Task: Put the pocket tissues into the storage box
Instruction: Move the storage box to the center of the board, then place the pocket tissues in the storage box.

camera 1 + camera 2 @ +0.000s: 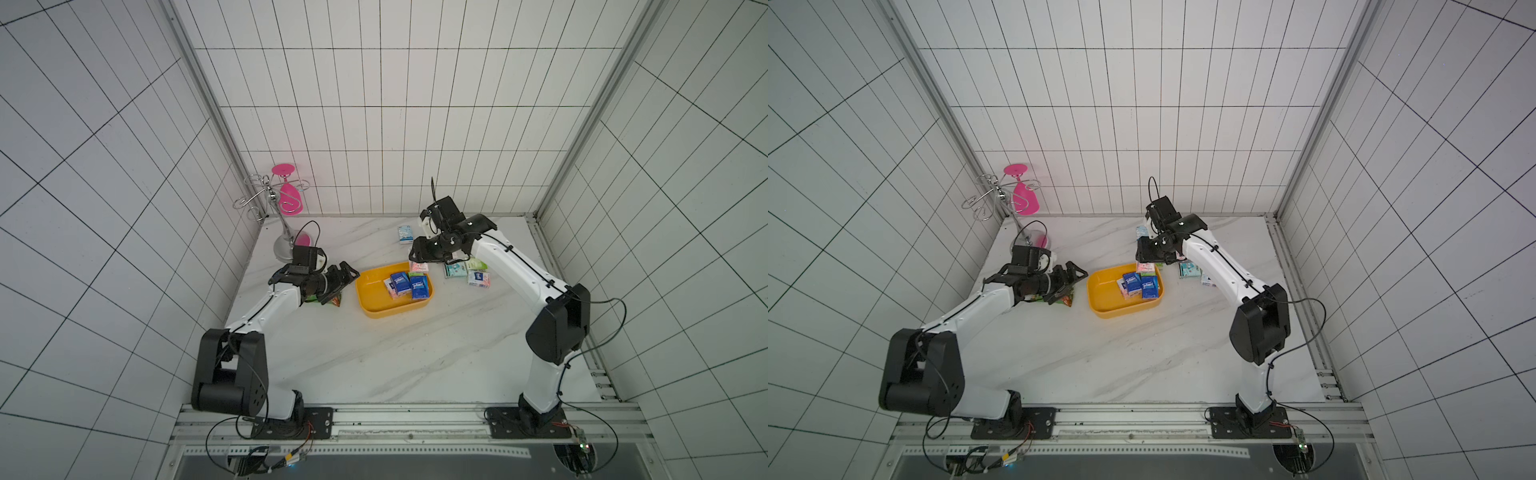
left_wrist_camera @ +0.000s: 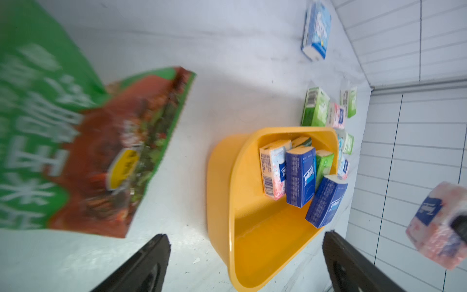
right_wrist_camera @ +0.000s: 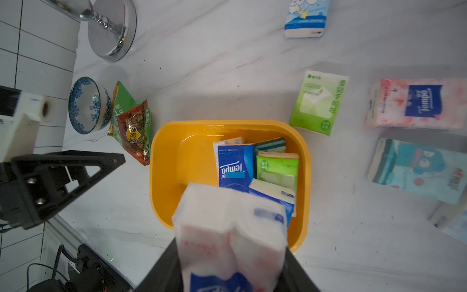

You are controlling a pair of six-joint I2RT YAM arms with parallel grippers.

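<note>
The yellow storage box (image 1: pixel 371 294) sits mid-table and holds several pocket tissues, among them two dark blue packets (image 1: pixel 401 283) and a green one (image 3: pixel 276 166). My right gripper (image 3: pixel 231 263) is shut on a pink-and-white packet (image 3: pixel 227 227), hanging over the box's far right rim in both top views (image 1: pixel 1145 266). More packets lie loose on the table to the right of the box: green (image 3: pixel 319 102), pink (image 3: pixel 406 102) and teal (image 3: pixel 414 169). A blue-white one (image 1: pixel 404 234) lies further back. My left gripper (image 1: pixel 345 286) stands open and empty just left of the box.
A green-and-orange snack bag (image 3: pixel 132 126) lies under my left wrist, with a blue-and-white bowl (image 3: pixel 87 105) beside it. A chrome glass rack (image 1: pixel 274 208) carrying a pink glass (image 1: pixel 289 197) stands at the back left. Tiled walls close three sides.
</note>
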